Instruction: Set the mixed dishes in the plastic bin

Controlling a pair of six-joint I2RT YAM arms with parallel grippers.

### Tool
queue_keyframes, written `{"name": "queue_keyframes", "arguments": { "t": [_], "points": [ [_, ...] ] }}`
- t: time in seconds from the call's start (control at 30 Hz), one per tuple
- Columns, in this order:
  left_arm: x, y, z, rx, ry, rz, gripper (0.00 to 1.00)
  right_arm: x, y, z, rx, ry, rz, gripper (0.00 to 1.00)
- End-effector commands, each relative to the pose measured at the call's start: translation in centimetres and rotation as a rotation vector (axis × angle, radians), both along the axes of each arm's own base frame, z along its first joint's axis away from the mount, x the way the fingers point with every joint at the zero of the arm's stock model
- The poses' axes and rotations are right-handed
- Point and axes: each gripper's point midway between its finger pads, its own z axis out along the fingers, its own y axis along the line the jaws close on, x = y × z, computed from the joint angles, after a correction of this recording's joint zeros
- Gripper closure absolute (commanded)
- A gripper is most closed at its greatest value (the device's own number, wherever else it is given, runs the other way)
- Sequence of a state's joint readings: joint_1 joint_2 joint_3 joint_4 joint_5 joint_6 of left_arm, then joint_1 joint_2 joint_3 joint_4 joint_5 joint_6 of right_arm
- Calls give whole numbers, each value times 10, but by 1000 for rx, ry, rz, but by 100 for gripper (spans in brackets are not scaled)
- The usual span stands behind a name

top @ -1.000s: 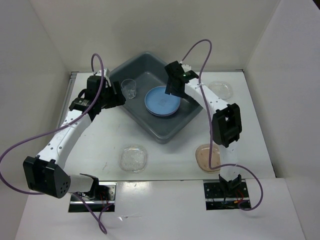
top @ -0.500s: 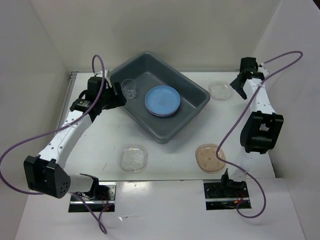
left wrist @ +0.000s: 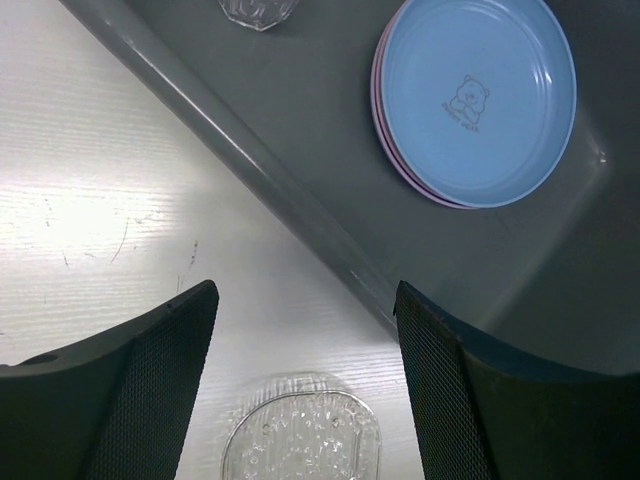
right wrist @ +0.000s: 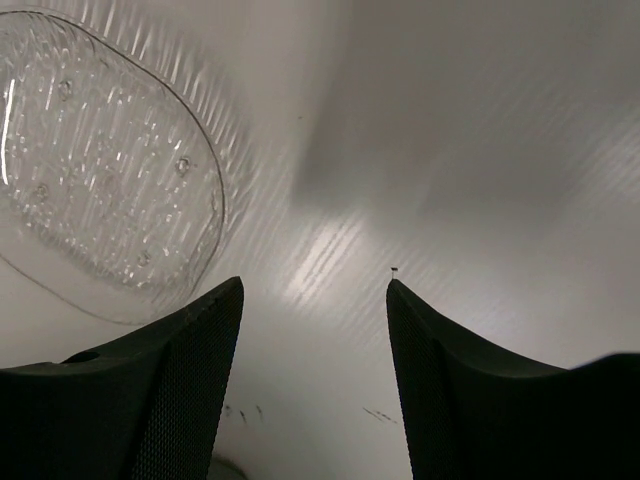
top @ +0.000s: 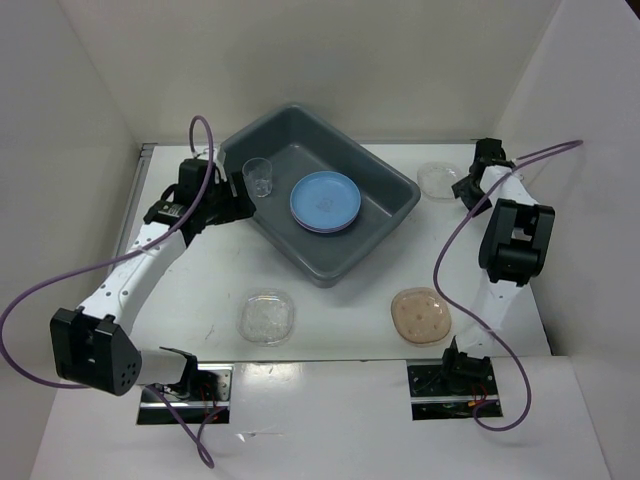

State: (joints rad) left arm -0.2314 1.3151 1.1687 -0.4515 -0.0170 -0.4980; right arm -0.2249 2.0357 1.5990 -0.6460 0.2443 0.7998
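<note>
Inside the bin point(top: 375, 230), a plate stack point(top: 325, 200) lies right of a cup point(top: 258, 176). Right of the bin lies one dish point(top: 440, 180); before it, a second dish point(top: 267, 316) and a third dish point(top: 420, 314).

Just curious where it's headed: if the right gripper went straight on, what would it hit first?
Most likely the bare white table, just beside the clear dish. The right gripper has open jaws framing tabletop, not the dish, though depth is hard to judge.
</note>
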Motion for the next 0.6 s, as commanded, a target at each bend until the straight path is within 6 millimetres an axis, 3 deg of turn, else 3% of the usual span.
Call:
{"name": "queue_keyframes", "arguments": {
  "t": [0.0,0.03,0.4,0.5,0.57],
  "points": [
    [3,-2,-1,-6,-11,-17,21,43,2,17,39,-173,-34,35],
    [3,-2,-1,-6,-11,-17,21,44,5,6,61,-168,-47,35],
    [0,-3,-24,1,47,-24,21,70,13,-19,140,-193,-43,49],
    [0,-3,-24,8,45,-29,21,74,13,-21,147,-208,-58,58],
    [0,-3,-24,8,45,-29,21,74,13,-21,147,-208,-59,70]
  ]
}}
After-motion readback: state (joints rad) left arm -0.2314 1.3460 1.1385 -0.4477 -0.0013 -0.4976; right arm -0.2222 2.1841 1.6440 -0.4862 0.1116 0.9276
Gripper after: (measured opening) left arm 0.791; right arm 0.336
